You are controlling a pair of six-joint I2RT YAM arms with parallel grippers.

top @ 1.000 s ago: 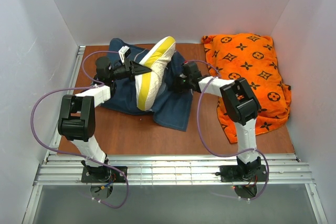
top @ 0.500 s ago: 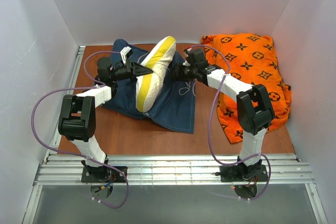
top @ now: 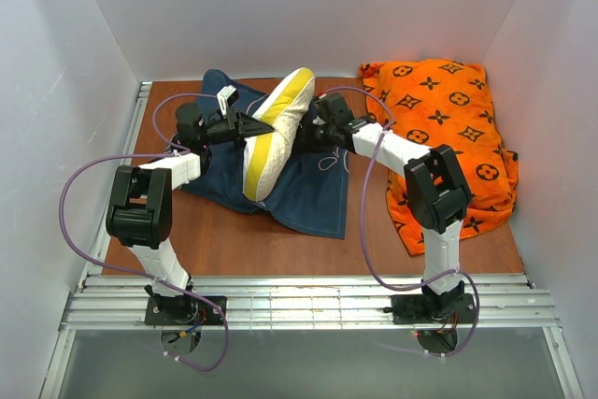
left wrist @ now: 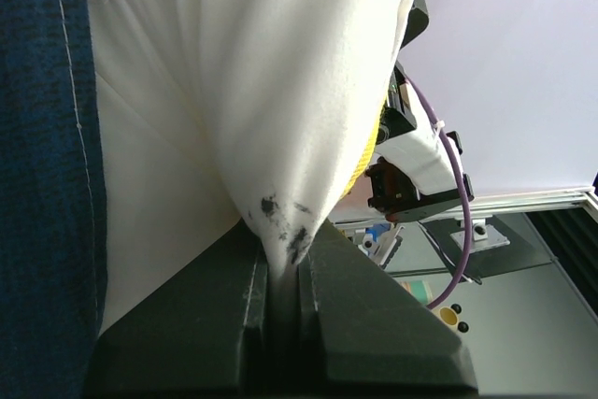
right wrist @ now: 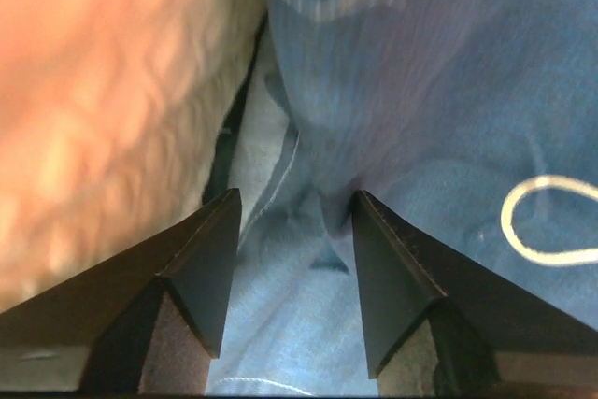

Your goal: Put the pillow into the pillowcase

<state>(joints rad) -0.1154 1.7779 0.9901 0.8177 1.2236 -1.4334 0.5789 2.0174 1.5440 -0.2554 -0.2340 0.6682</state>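
"How does the left arm [top: 138, 207] sit?"

"Its elbow is raised. The forearm reaches away from the base and in toward the middle. The left pincer [left wrist: 280, 251] points to the right, its fingers pressed tight together on a pinch of the pillow [left wrist: 243, 91]."

"And the right arm [top: 434, 189]?"

"Its elbow is raised, and the forearm stretches away and to the left, with the wrist roughly level. The right pincer [right wrist: 294, 203] faces the left one, close to it. Its dark fingers [right wrist: 201, 268] are spread, with a clear gap between the tips."
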